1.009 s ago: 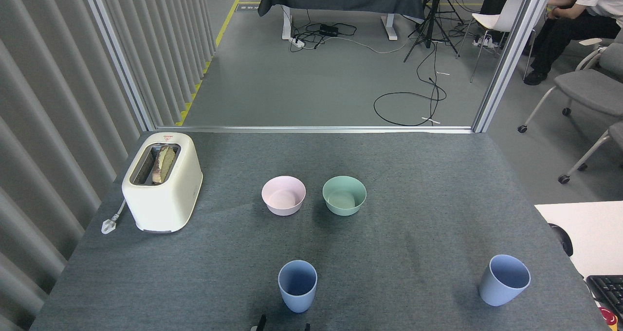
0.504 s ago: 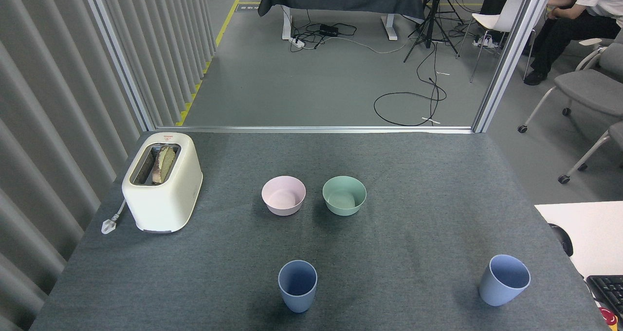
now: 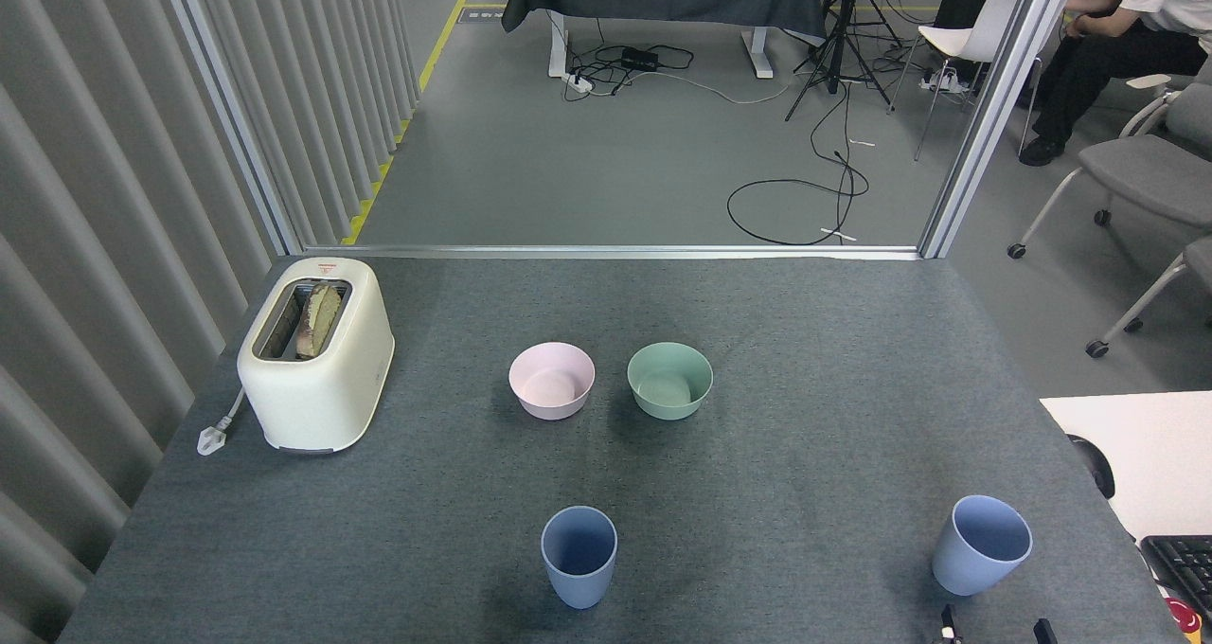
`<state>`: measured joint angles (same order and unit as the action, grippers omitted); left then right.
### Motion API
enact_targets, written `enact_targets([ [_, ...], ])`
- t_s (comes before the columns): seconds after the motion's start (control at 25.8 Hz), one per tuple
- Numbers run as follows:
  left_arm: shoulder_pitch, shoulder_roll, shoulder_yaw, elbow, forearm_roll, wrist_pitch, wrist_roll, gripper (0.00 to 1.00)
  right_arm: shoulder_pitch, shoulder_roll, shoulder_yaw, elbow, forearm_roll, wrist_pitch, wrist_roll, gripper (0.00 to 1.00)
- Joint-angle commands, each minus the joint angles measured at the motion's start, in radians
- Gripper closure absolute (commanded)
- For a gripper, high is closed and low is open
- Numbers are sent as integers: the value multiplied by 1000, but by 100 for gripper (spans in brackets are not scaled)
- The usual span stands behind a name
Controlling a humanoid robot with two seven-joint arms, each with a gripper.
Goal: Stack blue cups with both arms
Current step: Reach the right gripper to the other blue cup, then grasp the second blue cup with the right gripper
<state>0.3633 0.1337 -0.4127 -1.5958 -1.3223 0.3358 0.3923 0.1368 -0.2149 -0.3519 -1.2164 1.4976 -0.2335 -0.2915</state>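
Two pale blue cups stand upright and apart on the grey table. One blue cup (image 3: 579, 555) is near the front centre, the other blue cup (image 3: 981, 544) is at the front right. Just below the right cup, two black fingertips of my right gripper (image 3: 994, 628) poke up from the bottom edge, spread wide apart with nothing between them and not touching the cup. The rest of that arm is out of frame. My left gripper does not show.
A pink bowl (image 3: 551, 380) and a green bowl (image 3: 669, 380) sit side by side mid-table. A cream toaster (image 3: 315, 352) with bread stands at the left. A white desk (image 3: 1141, 450) with a keyboard (image 3: 1184, 568) adjoins the right edge. A seated person (image 3: 1127, 28) is far back right.
Black fingertips seen at the bottom edge below the centre cup one second ago dropped out of view. The right gripper's fingertips have now risen into view below the right cup. Cups unmoved.
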Motion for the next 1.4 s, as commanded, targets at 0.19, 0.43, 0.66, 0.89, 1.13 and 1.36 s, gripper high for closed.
enact_targets([
  [0.19, -1, 0, 2, 0, 0, 0, 0, 1, -91, -17, 11, 90, 1, -1, 2, 0],
  [0.43, -1, 0, 3, 0, 0, 0, 0, 1, -131, -17, 36, 126, 0, 0, 2, 0],
  [0.66, -3, 0, 3, 2, 0, 0, 0, 1, -161, -35, 36, 153, 0, 2, 2, 0],
  [0.89, -15, -2, 14, 2, 0, 0, 2, 1, -178, -46, 34, 156, -5, 2, 2, 0],
  [1.13, -15, 0, 17, 5, 0, 0, 3, 1, -230, -54, 37, 215, 1, 2, 2, 1],
  [1.36, -14, -3, 17, 7, 2, 0, 7, 1, -227, -46, 37, 213, 13, 3, 0, 17],
])
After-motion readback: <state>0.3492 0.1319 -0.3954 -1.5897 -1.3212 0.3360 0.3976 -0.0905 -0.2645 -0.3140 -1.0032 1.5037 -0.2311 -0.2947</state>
